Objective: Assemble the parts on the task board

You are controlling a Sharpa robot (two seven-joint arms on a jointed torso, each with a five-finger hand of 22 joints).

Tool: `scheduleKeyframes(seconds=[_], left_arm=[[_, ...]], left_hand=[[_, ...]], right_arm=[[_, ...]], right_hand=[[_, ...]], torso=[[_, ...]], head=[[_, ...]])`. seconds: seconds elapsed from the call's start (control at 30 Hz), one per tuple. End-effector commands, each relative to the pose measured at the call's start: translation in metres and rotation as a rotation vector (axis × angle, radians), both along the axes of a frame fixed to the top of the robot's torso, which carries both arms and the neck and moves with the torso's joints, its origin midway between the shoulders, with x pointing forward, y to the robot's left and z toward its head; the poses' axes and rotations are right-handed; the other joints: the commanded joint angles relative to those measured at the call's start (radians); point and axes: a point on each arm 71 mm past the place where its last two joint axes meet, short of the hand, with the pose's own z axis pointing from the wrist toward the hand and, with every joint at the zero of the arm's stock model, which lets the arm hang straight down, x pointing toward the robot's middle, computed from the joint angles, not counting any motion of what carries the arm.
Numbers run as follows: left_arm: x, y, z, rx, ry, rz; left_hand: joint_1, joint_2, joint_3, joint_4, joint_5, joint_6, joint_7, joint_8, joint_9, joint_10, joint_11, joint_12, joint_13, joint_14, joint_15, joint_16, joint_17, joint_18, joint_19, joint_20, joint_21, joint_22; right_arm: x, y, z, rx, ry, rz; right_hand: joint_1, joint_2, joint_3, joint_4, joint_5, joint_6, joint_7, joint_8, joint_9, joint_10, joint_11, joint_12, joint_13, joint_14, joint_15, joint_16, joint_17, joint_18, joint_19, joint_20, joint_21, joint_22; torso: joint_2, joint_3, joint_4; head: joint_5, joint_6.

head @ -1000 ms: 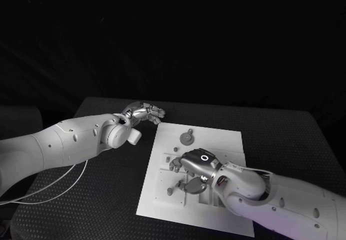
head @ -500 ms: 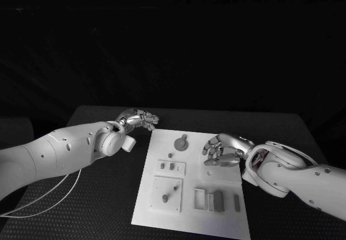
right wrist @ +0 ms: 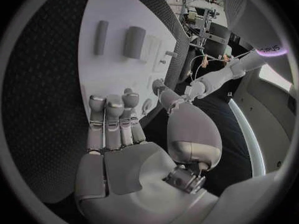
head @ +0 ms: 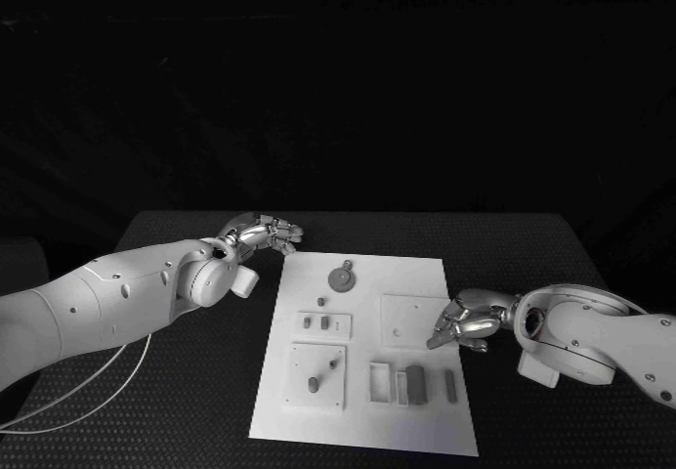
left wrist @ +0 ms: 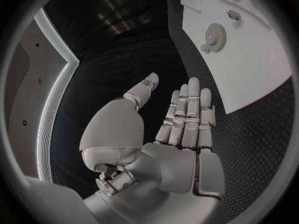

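Both the left hand (head: pixel 264 234) and right hand (head: pixel 468 324) hold nothing, fingers extended side by side.

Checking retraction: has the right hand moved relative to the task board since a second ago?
Yes. The right hand has pulled off the task board to its right edge.

1. The task board (head: pixel 408 420) has open black table (head: pixel 169 401) along its 9 o'clock side, apart from a white cable (head: pixel 99 376) looping there.
2. The left hand (head: pixel 261 234) sits off the board's 11 o'clock corner, holding nothing.
3. The right hand (head: pixel 468 322) crowds the 3 o'clock edge.
4. The gear part (head: pixel 341 279) lies flat near 12.
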Motion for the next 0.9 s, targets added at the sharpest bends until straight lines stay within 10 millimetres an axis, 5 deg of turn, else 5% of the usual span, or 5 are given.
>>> scheduleKeyframes(seconds=[0.03, 0.43, 0.9], left_arm=[[0.0, -0.001, 0.001, -0.014, -0.006, -0.01], [-0.001, -0.001, 0.0, -0.015, -0.004, -0.012], [-0.002, -0.004, 0.0, -0.019, 0.0, -0.022]], left_hand=[[-0.004, 0.008, -0.005, 0.001, -0.001, 0.004, -0.004, 0.004, -0.001, 0.01, 0.0, 0.006, 0.001, 0.008, 0.001, -0.006, 0.001, 0.012, 0.004, -0.002, -0.005, 0.001], [-0.007, 0.006, -0.007, 0.002, -0.001, 0.004, -0.004, 0.005, -0.002, 0.011, 0.0, 0.005, 0.001, 0.008, 0.001, -0.007, 0.002, 0.011, 0.003, -0.002, -0.005, 0.001], [-0.011, 0.004, -0.008, 0.004, -0.001, 0.004, -0.004, 0.005, -0.002, 0.011, 0.0, 0.004, 0.001, 0.008, 0.001, -0.008, 0.003, 0.011, 0.003, -0.002, -0.005, 0.002]], right_arm=[[-0.013, -0.003, -0.01, -0.083, 0.172, -0.004], [-0.025, 0.004, -0.015, -0.141, 0.154, -0.023], [-0.03, 0.025, -0.027, -0.147, 0.158, -0.008]], right_hand=[[-0.011, -0.005, 0.016, 0.014, -0.001, 0.01, -0.001, -0.001, 0.006, -0.044, -0.023, 0.025, 0.019, 0.014, -0.009, 0.013, 0.012, 0.031, 0.011, -0.009, 0.007, 0.001], [-0.072, -0.004, 0.032, 0.055, -0.002, 0.023, -0.007, -0.003, 0.017, -0.04, -0.028, 0.057, 0.047, 0.023, -0.013, 0.028, 0.032, 0.031, 0.021, -0.027, 0.022, 0.003], [-0.122, -0.044, 0.051, 0.092, -0.001, 0.022, -0.005, -0.018, 0.009, -0.035, -0.026, 0.066, 0.058, 0.028, -0.011, 0.03, 0.04, 0.031, 0.023, -0.036, 0.03, 0.003]], torso=[[-0.001, 0.0001, -0.0016], [0.0, -0.0039, 0.0001], [0.001, -0.0051, 0.0026]], head=[[0.002, -0.004], [-0.007, -0.015], [-0.012, -0.02]])
